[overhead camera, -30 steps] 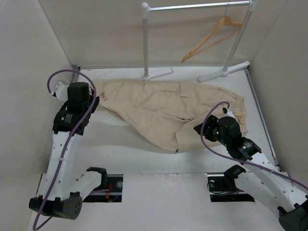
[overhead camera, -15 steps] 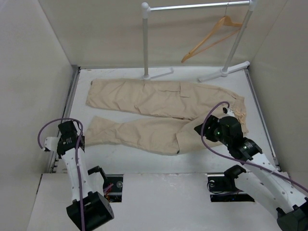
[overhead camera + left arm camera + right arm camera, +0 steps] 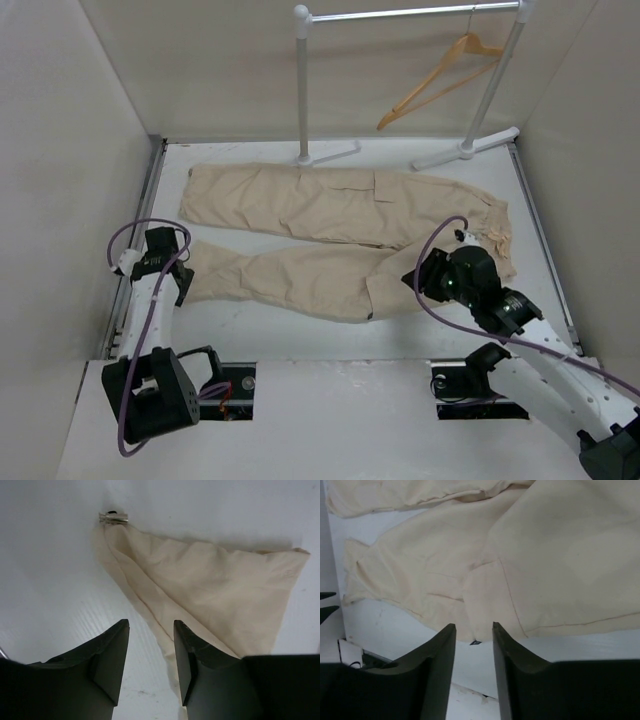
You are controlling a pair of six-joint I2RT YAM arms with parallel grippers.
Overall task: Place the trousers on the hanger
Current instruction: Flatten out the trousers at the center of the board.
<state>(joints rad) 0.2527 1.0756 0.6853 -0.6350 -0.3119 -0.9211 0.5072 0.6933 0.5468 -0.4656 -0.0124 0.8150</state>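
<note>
The beige trousers (image 3: pixel 330 215) lie flat on the white table, waist to the right and both legs stretched left. Hooked on the white rack's bar at the back right, the wooden hanger (image 3: pixel 440 75) hangs tilted. My left gripper (image 3: pixel 175 272) is low at the near leg's cuff. In the left wrist view it (image 3: pixel 150 630) is open, and the cuff edge (image 3: pixel 210 590) runs under its right finger without being pinched. My right gripper (image 3: pixel 418 280) hovers near the waist's front edge. It (image 3: pixel 472 627) is open over bare table, with the trousers (image 3: pixel 545 555) just past its fingertips.
The white rack (image 3: pixel 302 80) stands at the back, its feet close to the far trouser leg. White walls close in the left, right and back. A small metal piece (image 3: pixel 113 517) sits on the table by the cuff corner. A dark tag (image 3: pixel 476 642) pokes out under the hem.
The near leg, folded over a second ago, now lies spread out to the left. My left gripper let it go, opened and swung back to the cuff. The right gripper drew back slightly.
</note>
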